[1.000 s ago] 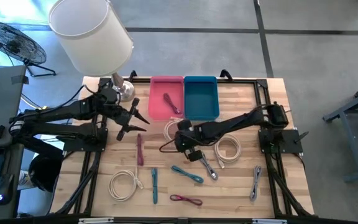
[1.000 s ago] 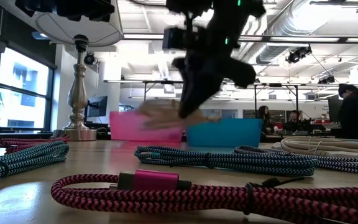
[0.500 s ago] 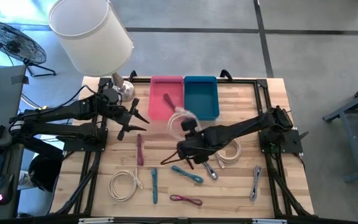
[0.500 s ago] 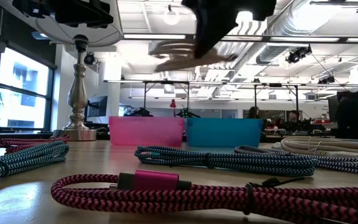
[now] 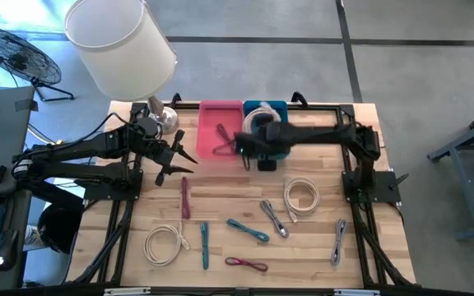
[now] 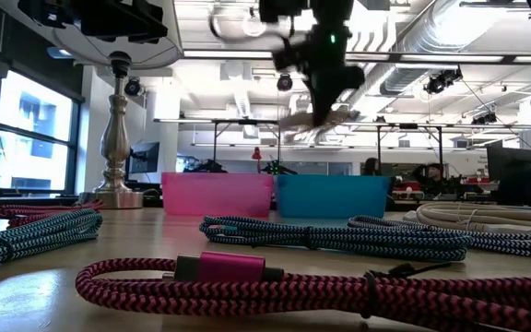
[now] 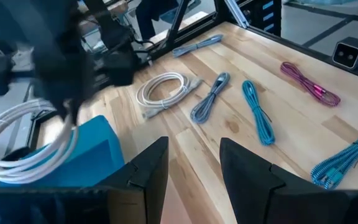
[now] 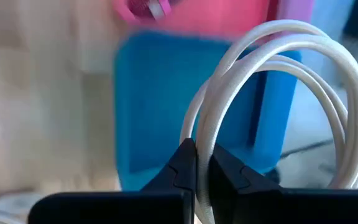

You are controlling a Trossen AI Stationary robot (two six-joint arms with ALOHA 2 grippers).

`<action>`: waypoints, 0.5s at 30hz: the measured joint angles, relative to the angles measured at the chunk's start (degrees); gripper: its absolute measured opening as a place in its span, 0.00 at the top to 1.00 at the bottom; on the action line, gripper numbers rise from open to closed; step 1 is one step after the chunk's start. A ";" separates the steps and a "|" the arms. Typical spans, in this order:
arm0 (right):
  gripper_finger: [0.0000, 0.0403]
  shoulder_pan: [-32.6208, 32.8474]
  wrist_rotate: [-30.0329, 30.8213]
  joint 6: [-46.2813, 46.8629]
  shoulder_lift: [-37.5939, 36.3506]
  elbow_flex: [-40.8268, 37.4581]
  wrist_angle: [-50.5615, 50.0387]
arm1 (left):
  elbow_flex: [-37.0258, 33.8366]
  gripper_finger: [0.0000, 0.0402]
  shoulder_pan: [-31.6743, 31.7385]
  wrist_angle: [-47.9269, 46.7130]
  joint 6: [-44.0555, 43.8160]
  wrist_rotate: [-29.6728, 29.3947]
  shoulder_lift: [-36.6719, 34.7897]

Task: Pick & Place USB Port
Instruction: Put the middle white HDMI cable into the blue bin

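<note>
My right gripper is shut on a coiled white USB cable and holds it in the air over the blue bin at the back of the table. In the right wrist view the fingers pinch the white cable with the blue bin underneath. Beside it, the pink bin holds a magenta cable. My left gripper hovers open and empty left of the pink bin. The left wrist view shows the hanging white coil.
Several cables lie on the wooden table: white coils, teal ones, magenta ones, grey ones. A lamp stands at the back left corner.
The right arm lifted the white coil off the middle of the table and carried it back, over the blue bin. The left arm stayed still.
</note>
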 joint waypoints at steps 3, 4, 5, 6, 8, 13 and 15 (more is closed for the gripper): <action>0.98 -4.85 -3.85 -0.03 -0.01 -3.12 1.35 | 0.00 0.65 -0.01 -0.75 0.00 0.00 0.00; 0.98 -6.15 -4.42 -0.43 -0.01 -4.34 2.44 | 0.00 0.65 -0.01 -0.96 0.04 0.00 0.00; 0.98 -7.42 -5.21 -0.95 -0.01 -5.49 3.74 | 0.00 0.65 -0.01 -1.06 0.13 0.00 0.00; 0.98 -8.53 -6.38 -1.43 -0.01 -6.72 5.36 | 0.00 0.65 -0.01 -1.13 0.27 0.00 0.00; 0.98 -10.38 -10.04 -1.90 -0.01 -9.37 9.47 | 0.00 0.65 0.00 -1.32 0.31 0.00 0.00; 0.85 -12.47 -15.16 -0.83 -0.01 -13.92 19.01 | 0.00 0.65 -0.02 -2.73 0.47 -1.68 0.00; 0.77 -12.51 -15.25 -0.93 -0.01 -14.24 20.17 | 0.00 0.65 -0.02 -3.05 0.46 -3.62 0.00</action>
